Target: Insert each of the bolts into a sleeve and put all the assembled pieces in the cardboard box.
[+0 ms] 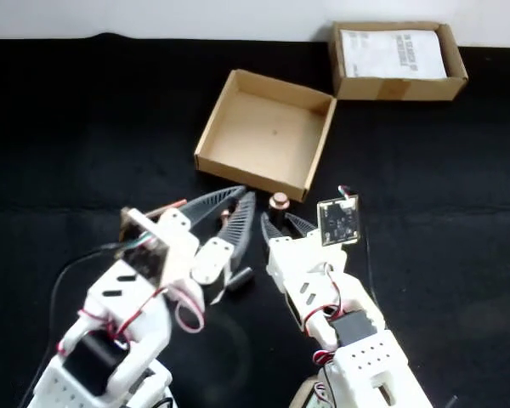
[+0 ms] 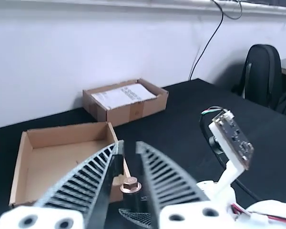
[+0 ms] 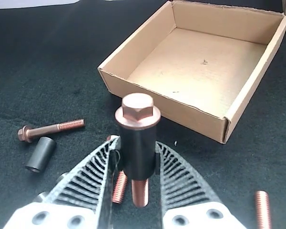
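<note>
We see the right end effector (image 3: 136, 143) clamped on a sleeve (image 3: 138, 157) carrying a bolt (image 3: 137, 110), near the cardboard box (image 3: 171, 107); the left end effector (image 2: 127, 145) stands slightly apart.

Cardboard box (image 1: 263, 136) open overhead, near wall in the way.
The low wall stands between the box floor and the right gripper (image 1: 276, 219), clamped on a sleeved bolt (image 3: 137, 138). The left gripper (image 1: 243, 195), fingers (image 2: 86, 181) nearly closed, sits just beside. A loose bolt (image 3: 50, 129) and sleeve (image 3: 40, 153) lie on the mat (image 1: 85, 127).
</note>
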Controlling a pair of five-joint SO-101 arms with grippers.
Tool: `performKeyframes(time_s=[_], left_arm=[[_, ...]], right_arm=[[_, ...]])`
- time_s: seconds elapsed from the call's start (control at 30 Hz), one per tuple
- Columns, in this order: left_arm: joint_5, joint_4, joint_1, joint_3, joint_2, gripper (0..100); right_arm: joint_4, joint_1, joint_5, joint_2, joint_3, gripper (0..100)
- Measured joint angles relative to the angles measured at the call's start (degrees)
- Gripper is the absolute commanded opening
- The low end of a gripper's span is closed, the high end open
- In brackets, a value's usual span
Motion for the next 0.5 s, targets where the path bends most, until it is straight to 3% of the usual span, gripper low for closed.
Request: performKeyframes(time_s=[0.17, 0.5], left_arm=[[0.09, 1.14, -6.59, 4.75, -6.07, 1], [0.09, 9.85, -22.24, 19.96, -12.57, 1]], right_arm=[[2.11, 0.79, 0.0, 0.0, -0.44, 0.6], [21.89, 3.96, -3.52, 0.0, -13.27, 0.6]])
